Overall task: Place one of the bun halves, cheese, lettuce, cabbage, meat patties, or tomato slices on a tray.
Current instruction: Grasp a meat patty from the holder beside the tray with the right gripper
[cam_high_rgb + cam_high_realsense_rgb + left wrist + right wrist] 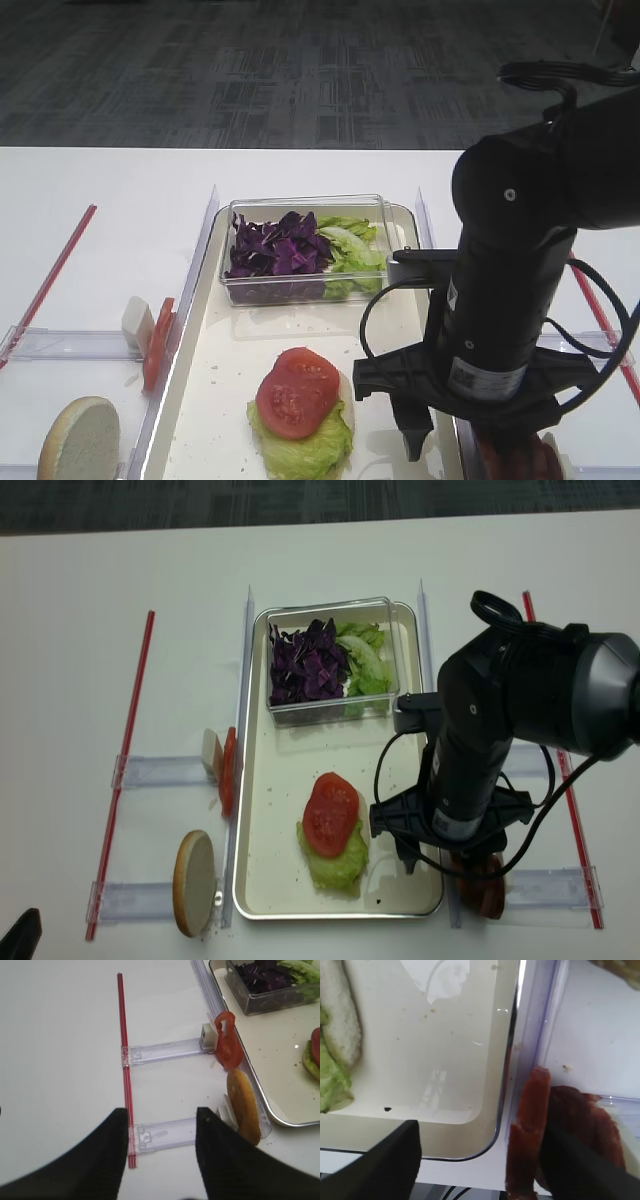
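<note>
**Right gripper straddling a meat patty at the tray's right rim**

Right gripper (pixel 480 1160) spread wide, holding nothing yet. 1 dark finger low over the tray's near right corner, the other down between the meat patties (pixel 570 1125). Patties upright on edge in the clear plastic holder (pixel 540 1025) just outside the tray (pixel 470 1060), pinkish-brown, leaning together; exact count hard to tell, apparently 2 or more. Seen from above, right arm low over the tray's right edge, hiding most of the patty stack (pixel 480 888).

On the tray already: a bun half (pixel 340 1015) under lettuce (pixel 335 865), topped by 1 tomato slice (pixel 330 813). Behind it, a clear plastic box (pixel 385 605) with purple cabbage (pixel 305 665) and more lettuce. Left of the tray: a spare tomato slice (pixel 227 1047) upright in a holder with a white block, plus another bun half (pixel 244 1107) nearer the front. Left gripper (pixel 162 1160) hanging over bare desk (pixel 60 1060) by the red strip (pixel 125 1050), fingers apart, empty.

Risks from here, as judged:
- Left finger of the right gripper sitting over the tray rim; closing from this stance could catch the metal lip and shove the tray instead of pinching a patty.
- Patties close together; a squeeze could lift 2 at once or peel 1 off and drop it.
- Thin slices on edge likely to fold or slip if gripped too near the top.
- Carrying across the rim low could clip the stacked tomato and lettuce.
</note>
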Tool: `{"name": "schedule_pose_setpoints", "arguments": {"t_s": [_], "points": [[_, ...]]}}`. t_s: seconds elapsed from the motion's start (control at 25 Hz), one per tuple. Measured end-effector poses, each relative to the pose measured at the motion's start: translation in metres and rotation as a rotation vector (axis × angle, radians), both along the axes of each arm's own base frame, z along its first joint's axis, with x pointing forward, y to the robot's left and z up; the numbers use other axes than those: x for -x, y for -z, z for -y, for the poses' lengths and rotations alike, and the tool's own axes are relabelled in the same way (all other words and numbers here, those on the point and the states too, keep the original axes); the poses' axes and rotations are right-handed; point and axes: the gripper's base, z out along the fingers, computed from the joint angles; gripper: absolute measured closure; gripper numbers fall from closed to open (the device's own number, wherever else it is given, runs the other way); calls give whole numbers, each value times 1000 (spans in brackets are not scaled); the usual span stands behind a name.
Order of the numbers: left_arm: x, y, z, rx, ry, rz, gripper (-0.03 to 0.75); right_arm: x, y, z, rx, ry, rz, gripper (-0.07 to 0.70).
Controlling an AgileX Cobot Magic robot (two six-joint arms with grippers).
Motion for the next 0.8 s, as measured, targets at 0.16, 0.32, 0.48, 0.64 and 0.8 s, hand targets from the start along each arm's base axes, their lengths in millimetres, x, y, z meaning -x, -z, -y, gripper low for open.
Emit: {"name": "schedule_pose_setpoints", "arguments": {"t_s": [0.16, 0.32, 0.48, 0.64, 0.8], "points": [[0, 0, 0, 0, 0, 0, 422, 0, 0, 0, 2, -1, 0, 109], [0, 0, 0, 0, 0, 0, 422, 0, 1, 1, 9, -10, 2, 118], [0, 0, 0, 0, 0, 0, 422, 0, 1, 2, 17, -16, 2, 139], [0, 0, 0, 0, 0, 0, 422, 0, 1, 3, 33, -25, -7, 217], [0, 0, 0, 0, 0, 0, 422, 0, 3, 4, 50, -36, -13, 258]]}}
